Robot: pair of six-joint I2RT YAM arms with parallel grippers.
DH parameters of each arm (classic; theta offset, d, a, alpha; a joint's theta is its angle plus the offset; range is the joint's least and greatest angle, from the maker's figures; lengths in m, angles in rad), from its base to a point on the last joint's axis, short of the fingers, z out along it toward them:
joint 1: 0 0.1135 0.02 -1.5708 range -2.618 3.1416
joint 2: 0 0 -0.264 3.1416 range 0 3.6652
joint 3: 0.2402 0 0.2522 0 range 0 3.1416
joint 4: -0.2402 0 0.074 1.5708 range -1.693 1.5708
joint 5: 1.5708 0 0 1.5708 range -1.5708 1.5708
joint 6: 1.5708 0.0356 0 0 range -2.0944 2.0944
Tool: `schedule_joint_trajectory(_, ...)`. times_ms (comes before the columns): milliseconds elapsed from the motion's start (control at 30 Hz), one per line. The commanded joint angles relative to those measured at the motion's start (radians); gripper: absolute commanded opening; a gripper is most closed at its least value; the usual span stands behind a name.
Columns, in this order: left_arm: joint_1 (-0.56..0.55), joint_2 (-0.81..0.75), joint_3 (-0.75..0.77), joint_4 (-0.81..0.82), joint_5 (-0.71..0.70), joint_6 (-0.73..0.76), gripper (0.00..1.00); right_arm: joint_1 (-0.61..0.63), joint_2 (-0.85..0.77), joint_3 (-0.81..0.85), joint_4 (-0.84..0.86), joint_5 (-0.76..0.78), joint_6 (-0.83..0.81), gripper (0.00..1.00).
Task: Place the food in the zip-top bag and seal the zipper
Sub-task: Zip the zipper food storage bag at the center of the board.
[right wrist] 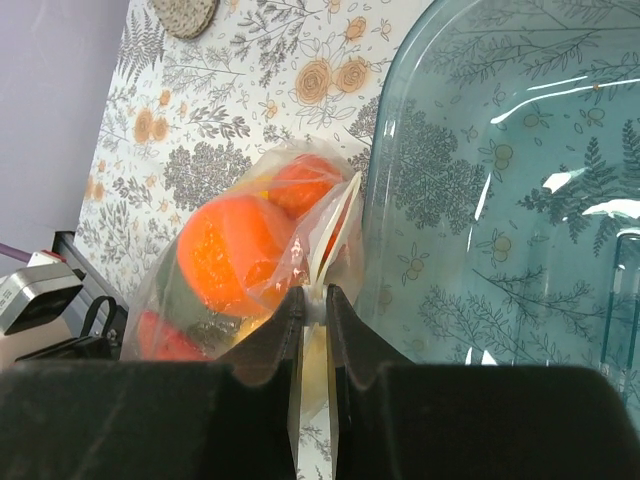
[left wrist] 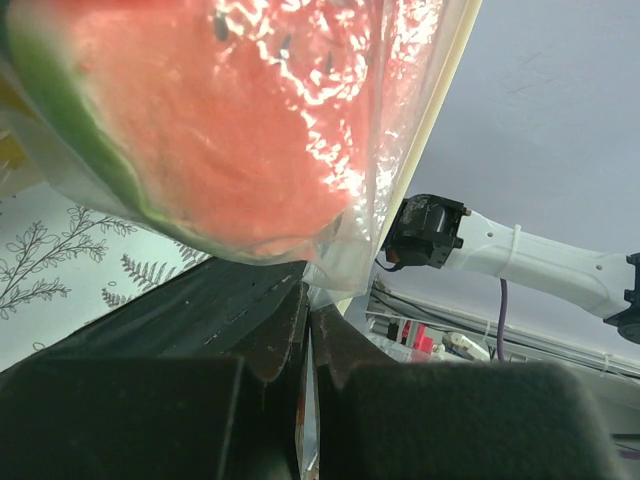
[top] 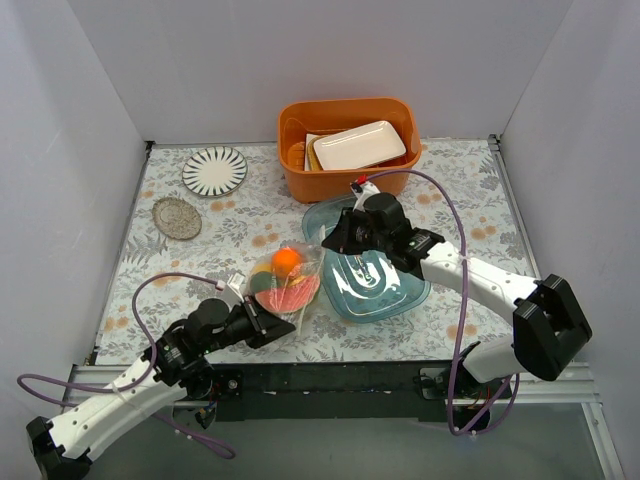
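A clear zip-top bag (top: 287, 283) lies on the flowered tabletop (top: 230, 225), just beside a blue-tinted tray (top: 400, 290). Inside are an orange (right wrist: 225, 255), a watermelon slice (left wrist: 220, 130) and other toy food. The right gripper (right wrist: 314, 300) is pressed together on the whitish zipper (right wrist: 336, 232) at 1 end. The left gripper (left wrist: 308, 305) pinches the bag's edge at the opposite end. Sealing well likely means holding the strip taut and sliding the pinch along its full length.
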Motion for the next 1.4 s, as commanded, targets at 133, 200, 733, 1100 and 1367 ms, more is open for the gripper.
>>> schedule_joint_trajectory(133, -0.007, -0.038, -0.006, -0.131, 0.018, -0.2, 0.0, -0.066, 0.033, 0.07, 0.146, -0.005, -0.03, 0.09)
schedule_joint_trajectory(200, -0.009, -0.044, -0.003, -0.14, 0.011, -0.203, 0.0, -0.073, 0.049, 0.08, 0.151, -0.019, -0.03, 0.09)
schedule_joint_trajectory(733, -0.009, -0.066, 0.015, -0.164, -0.03, -0.188, 0.04, -0.095, 0.095, 0.078, 0.22, -0.068, -0.038, 0.19)
schedule_joint_trajectory(1100, -0.007, -0.018, 0.259, -0.319, -0.231, -0.025, 0.68, -0.095, 0.095, 0.245, -0.146, 0.088, -0.265, 0.57)
schedule_joint_trajectory(1367, -0.007, 0.118, 0.465, -0.433, -0.409, 0.085, 0.98, -0.112, 0.021, 0.294, -0.34, 0.384, -0.361, 0.63)
